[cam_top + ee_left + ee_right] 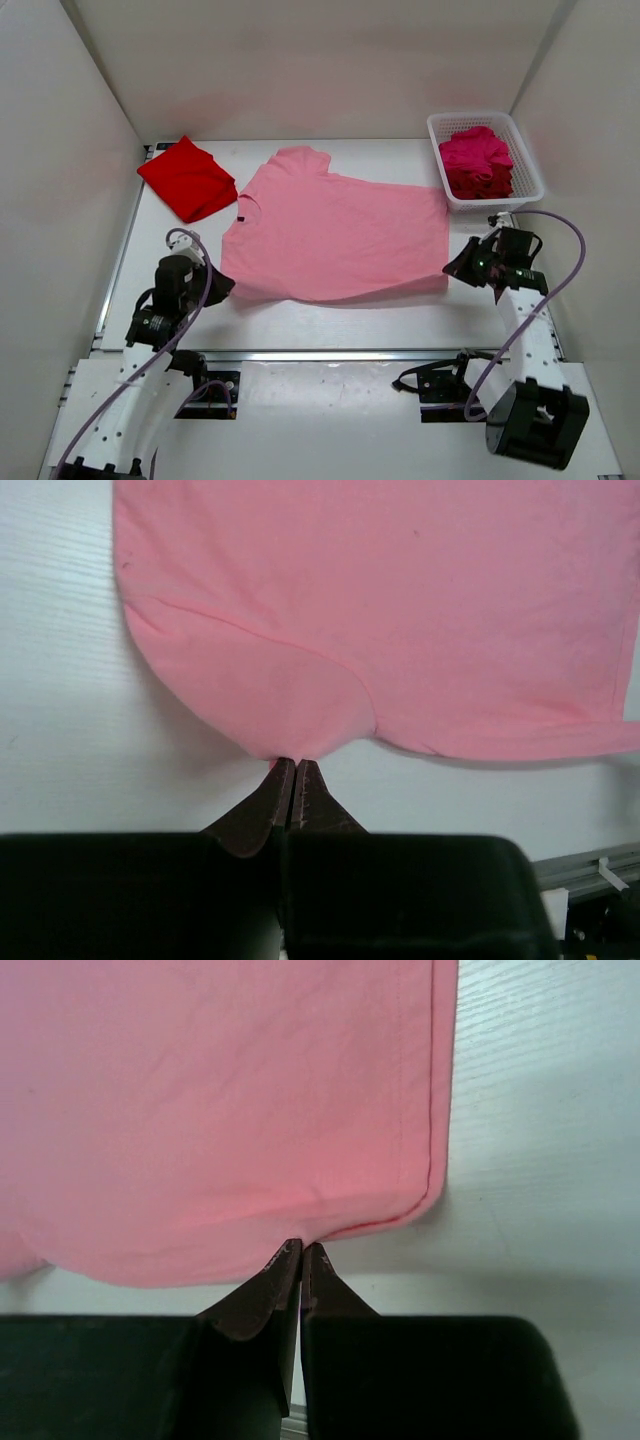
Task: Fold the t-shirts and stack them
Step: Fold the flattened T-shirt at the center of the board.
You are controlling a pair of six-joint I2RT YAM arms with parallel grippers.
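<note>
- Cloth from the top camera: the light pink t-shirt (340,235) lies spread flat on the table (350,320), stretched between my two hands. My left gripper (222,285) is at its near corner on the collar side and my right gripper (452,268) is at its near hem corner.
- Beyond my left hand, close to it, sits the folded bright red t-shirt (187,178). Beyond my right hand, the white basket (437,150) holds the bunched magenta t-shirt (478,160).
- Left wrist camera: my left gripper (293,765) is pressed together, nipping a rounded bulge of the light pink t-shirt (400,610) right at the fingertips. The rest fans out ahead.
- Right wrist camera: my right gripper (301,1248) is squeezed tight on the stitched hem of the light pink t-shirt (220,1100). Its corner is just ahead and to the right of the tips, with bare table (540,1160) past that.
</note>
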